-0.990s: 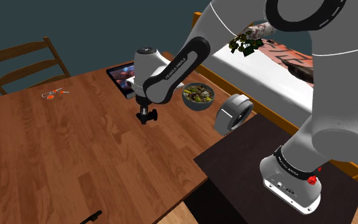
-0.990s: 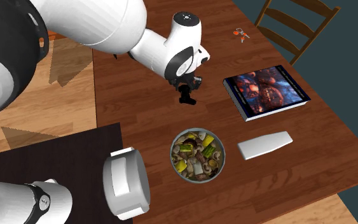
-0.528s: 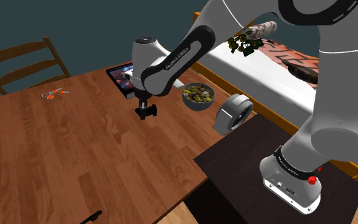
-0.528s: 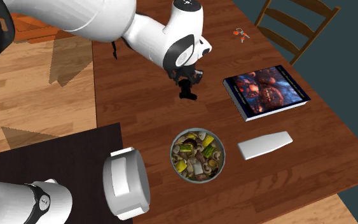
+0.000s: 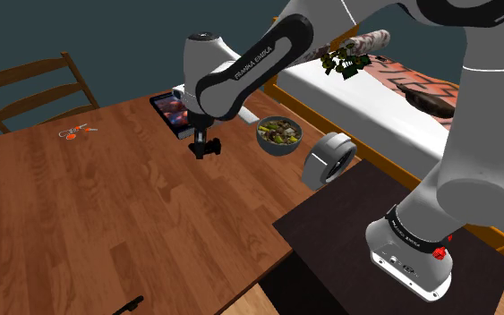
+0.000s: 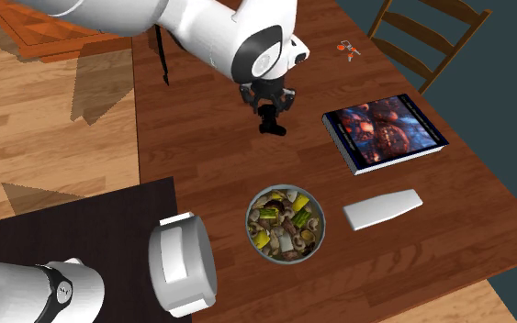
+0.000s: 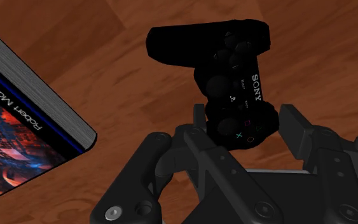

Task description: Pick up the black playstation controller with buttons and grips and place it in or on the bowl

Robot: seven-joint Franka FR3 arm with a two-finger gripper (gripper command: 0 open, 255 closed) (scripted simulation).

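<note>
Lifted further, fingers (image 7: 296, 126) clamp one grip of the controller (image 7: 234, 70), long axis downward.

A brown wooden worktop (image 5: 106, 215) spreads beneath the tool (image 5: 207, 150). To the shoulder view's left of the tool, a wooden slat-backed chair (image 5: 26, 75) stands against a dark teal wall (image 5: 106, 36). To its right lies a white-mattressed bed (image 5: 375, 103) in a wooden frame. Pale plank floor (image 6: 45, 156) borders the worktop.
</note>
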